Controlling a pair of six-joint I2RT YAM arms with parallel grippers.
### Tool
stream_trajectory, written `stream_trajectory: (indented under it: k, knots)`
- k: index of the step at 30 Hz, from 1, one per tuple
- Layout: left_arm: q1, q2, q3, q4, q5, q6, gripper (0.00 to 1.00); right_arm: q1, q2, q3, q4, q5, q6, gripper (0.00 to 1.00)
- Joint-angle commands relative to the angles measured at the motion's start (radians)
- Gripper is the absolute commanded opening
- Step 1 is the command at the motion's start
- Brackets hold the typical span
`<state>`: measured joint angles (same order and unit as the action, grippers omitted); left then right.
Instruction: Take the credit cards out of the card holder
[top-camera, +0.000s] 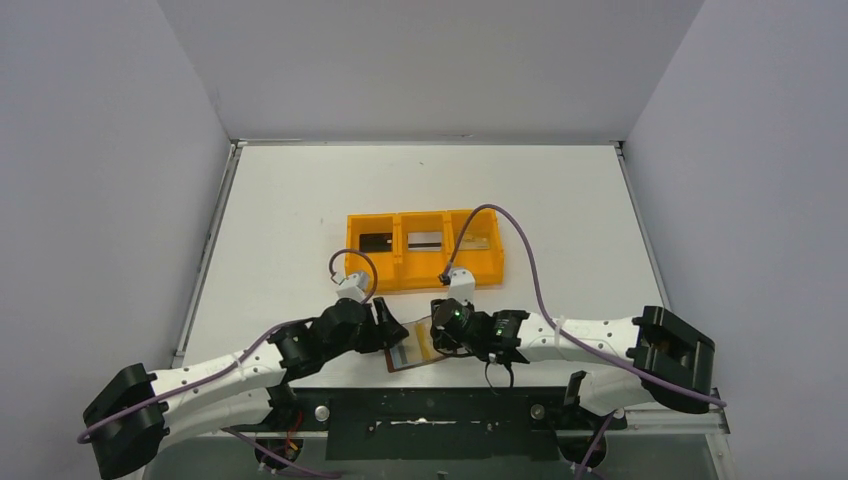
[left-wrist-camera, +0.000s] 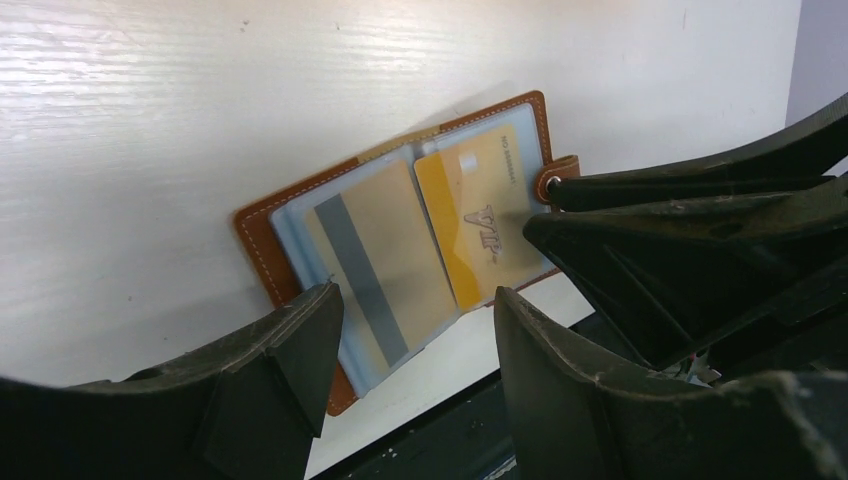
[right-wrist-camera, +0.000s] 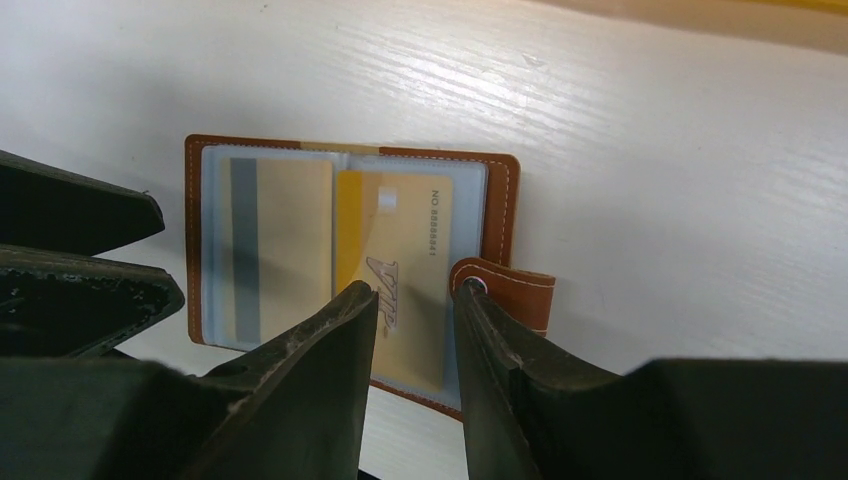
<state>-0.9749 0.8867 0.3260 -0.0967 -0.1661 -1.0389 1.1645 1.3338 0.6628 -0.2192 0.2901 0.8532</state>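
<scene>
The card holder (top-camera: 412, 350) lies open and flat near the table's front edge, also in the left wrist view (left-wrist-camera: 262, 235) and the right wrist view (right-wrist-camera: 498, 200). Its left pocket holds a tan-gold card (left-wrist-camera: 385, 255) showing a grey stripe. Its right pocket holds a tan-gold card (right-wrist-camera: 410, 235) marked VIP. My left gripper (left-wrist-camera: 415, 310) is open and empty over the left page. My right gripper (right-wrist-camera: 415, 292) is narrowly open just above the VIP card, one fingertip (right-wrist-camera: 468, 292) by the snap tab (right-wrist-camera: 520, 290). A black card (top-camera: 375, 241) and a silvery grey card (top-camera: 424, 240) lie in the tray.
The orange three-compartment tray (top-camera: 400, 272) stands just behind the grippers at mid-table. Its right compartment holds a pale flat thing (top-camera: 476, 243). Purple cables loop over the tray. The black base rail (top-camera: 430, 405) runs along the table's front edge, right below the wallet.
</scene>
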Motion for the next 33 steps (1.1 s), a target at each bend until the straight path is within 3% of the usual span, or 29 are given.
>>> stream_trajectory:
  k: [1, 17, 23, 33]
  knots:
    - [0.004, 0.035, 0.033, 0.120, 0.072, 0.037, 0.57, -0.004, 0.011, -0.021, 0.056, -0.009, 0.031, 0.35]
    - [-0.005, 0.244, 0.134, 0.255, 0.185, 0.077, 0.55, -0.002, 0.014, -0.236, 0.215, -0.015, 0.272, 0.27]
    - [-0.008, 0.313, 0.166, 0.175, 0.121, 0.042, 0.52, 0.003, 0.007, -0.274, 0.268, -0.025, 0.300, 0.26]
    - [-0.030, 0.393, 0.065, 0.208, 0.041, -0.058, 0.49, 0.008, 0.014, -0.288, 0.284, -0.028, 0.308, 0.26]
